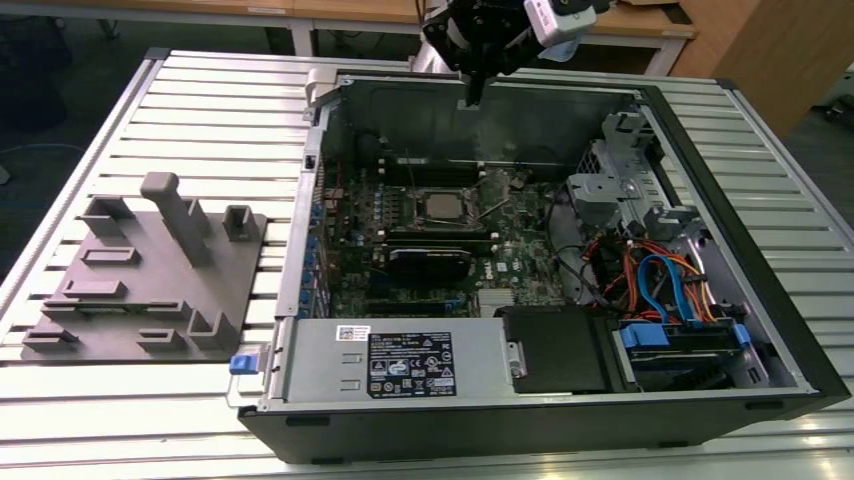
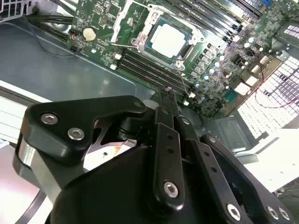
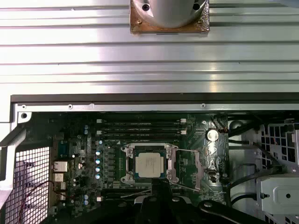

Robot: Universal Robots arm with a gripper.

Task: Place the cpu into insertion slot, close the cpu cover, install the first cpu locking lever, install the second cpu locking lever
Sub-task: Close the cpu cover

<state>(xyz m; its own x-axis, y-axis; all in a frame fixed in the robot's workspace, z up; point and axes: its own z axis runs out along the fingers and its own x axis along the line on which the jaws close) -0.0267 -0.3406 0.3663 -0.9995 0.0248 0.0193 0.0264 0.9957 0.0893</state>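
In the upper middle of the exterior view the gripper (image 1: 474, 95) hangs over the far wall of the open computer case (image 1: 534, 430). Its fingers are pressed together and hold nothing. The cpu (image 1: 441, 206) sits in the insertion slot (image 1: 412, 207) near the centre of the frame, on the green motherboard (image 1: 350, 235), well apart from the gripper. In the first wrist view the cpu cover (image 3: 171, 164) seems to stand open to the right of the pale chip. A grey fixture plate (image 1: 134, 305) rests on the table (image 1: 200, 110) at the exterior view's left.

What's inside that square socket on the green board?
The cpu lies in the slot, pale face up. Whatever is under the cpu is covered by it.
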